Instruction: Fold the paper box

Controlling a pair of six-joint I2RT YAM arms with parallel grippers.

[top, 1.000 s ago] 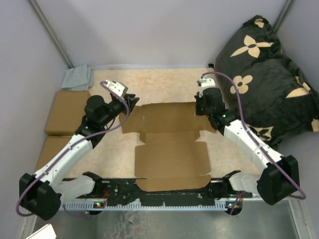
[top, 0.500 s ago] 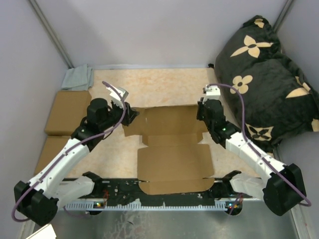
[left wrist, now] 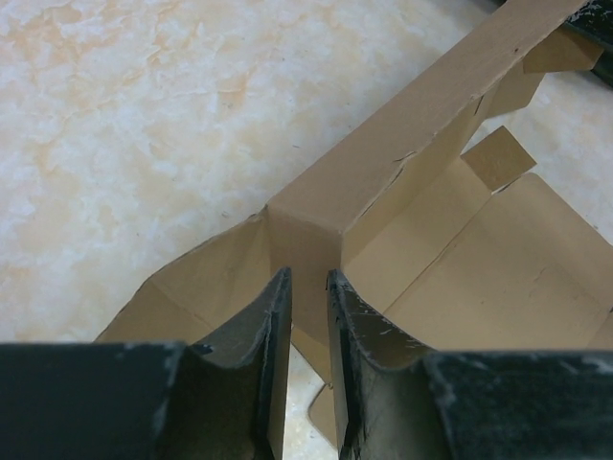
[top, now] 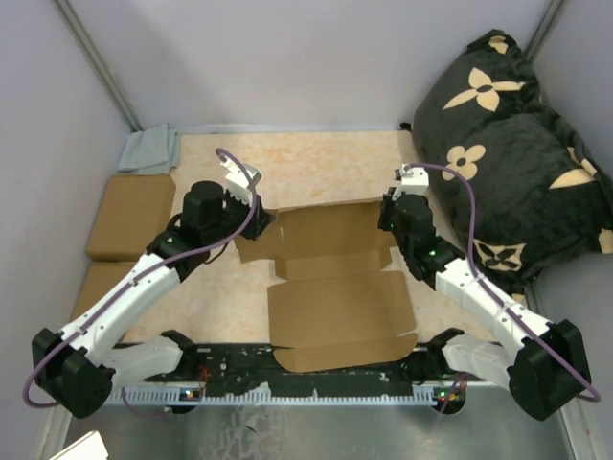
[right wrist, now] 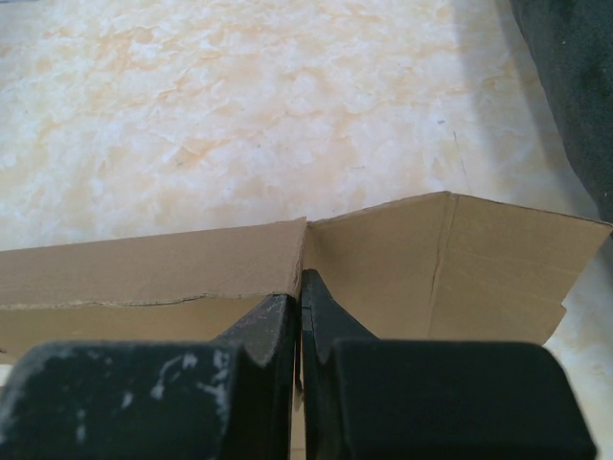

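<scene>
The paper box (top: 335,297) is a brown cardboard blank lying open on the table between the arms. Its far panel is tilted up off the surface. My left gripper (top: 257,222) is at the far left corner of that panel. In the left wrist view its jaws (left wrist: 308,278) stand a narrow gap apart, straddling the raised corner fold of the box (left wrist: 402,153), with table showing through the gap. My right gripper (top: 388,218) is at the far right corner. In the right wrist view it (right wrist: 301,287) is shut on the edge of the upright cardboard wall (right wrist: 383,259) at a slit.
Two ready-made brown boxes (top: 129,216) (top: 96,283) lie along the left wall, with a grey cloth (top: 151,149) behind them. A big black cushion with tan flowers (top: 508,144) fills the right side. Grey walls close the table on three sides.
The left gripper has drawn toward the near edge at the far panel's corner, and that panel has risen from flat. The left jaws have narrowed. The blank has slid slightly right.
</scene>
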